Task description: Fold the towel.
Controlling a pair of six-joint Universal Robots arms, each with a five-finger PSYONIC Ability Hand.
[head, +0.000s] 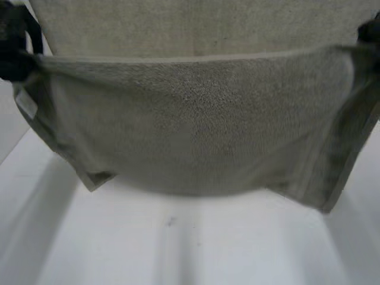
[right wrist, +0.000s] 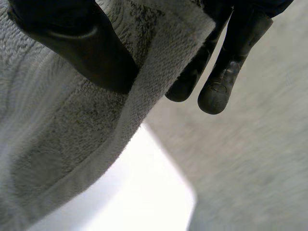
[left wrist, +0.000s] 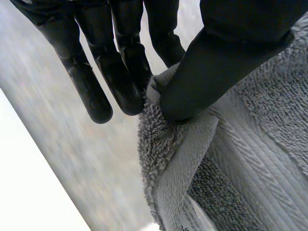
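**Towel held up between both hands**

The towel (head: 196,124) is stretched across the head view, over the white table (head: 178,243). Its upper edge runs from one hand to the other and sags a little in the middle. The cloth below that edge droops in a wide curve, and a hemmed corner hangs down at each side. The grey floor shows beyond the edge. I cannot tell whether the low corners touch the table.

The left hand (head: 15,56) has the towel at its left end. From the left wrist, the thumb (left wrist: 216,62) presses a bunched corner of the cloth against the fingers (left wrist: 120,72), so that hand is pinching the towel. A white label (left wrist: 195,216) sticks out of the hem just below the pinch.

The right hand (head: 369,29) has the towel at its right end. From the right wrist, the thumb (right wrist: 82,43) lies on the near face of the cloth, by the hemmed edge. The fingers (right wrist: 226,72) come down behind that edge, so the towel is pinched between them.
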